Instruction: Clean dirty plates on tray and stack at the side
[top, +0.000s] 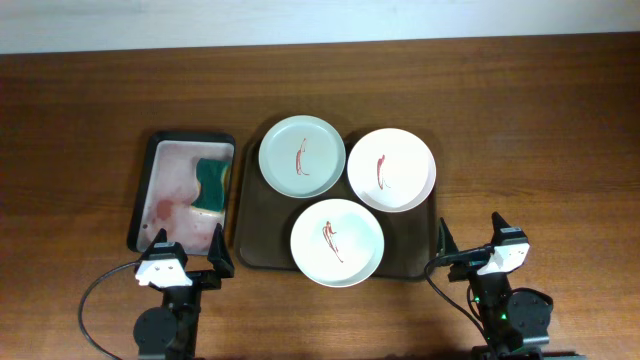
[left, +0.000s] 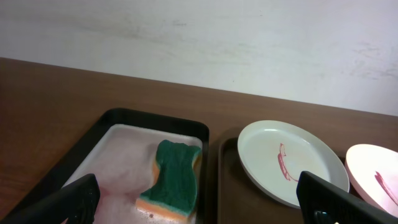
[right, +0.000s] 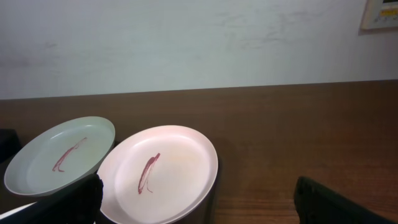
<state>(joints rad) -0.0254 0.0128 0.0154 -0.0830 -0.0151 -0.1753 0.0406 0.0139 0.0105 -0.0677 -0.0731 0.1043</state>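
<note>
Three dirty plates lie on the dark brown tray (top: 262, 248): a pale green plate (top: 302, 155) at back left, a pinkish-white plate (top: 391, 168) at back right, and a white plate (top: 337, 242) in front. Each has a red-brown sauce streak. The green plate (left: 292, 160) and the pink plate's edge (left: 376, 177) show in the left wrist view. The right wrist view shows the green plate (right: 59, 155) and the pink plate (right: 158, 173). My left gripper (top: 186, 250) is open and empty near the front edge. My right gripper (top: 472, 240) is open and empty right of the tray.
A smaller black-rimmed tray (top: 150, 180) stands left of the brown tray. It holds a green and orange sponge (top: 210, 186), which also shows in the left wrist view (left: 172, 180), and pinkish foam. A white wall runs along the back.
</note>
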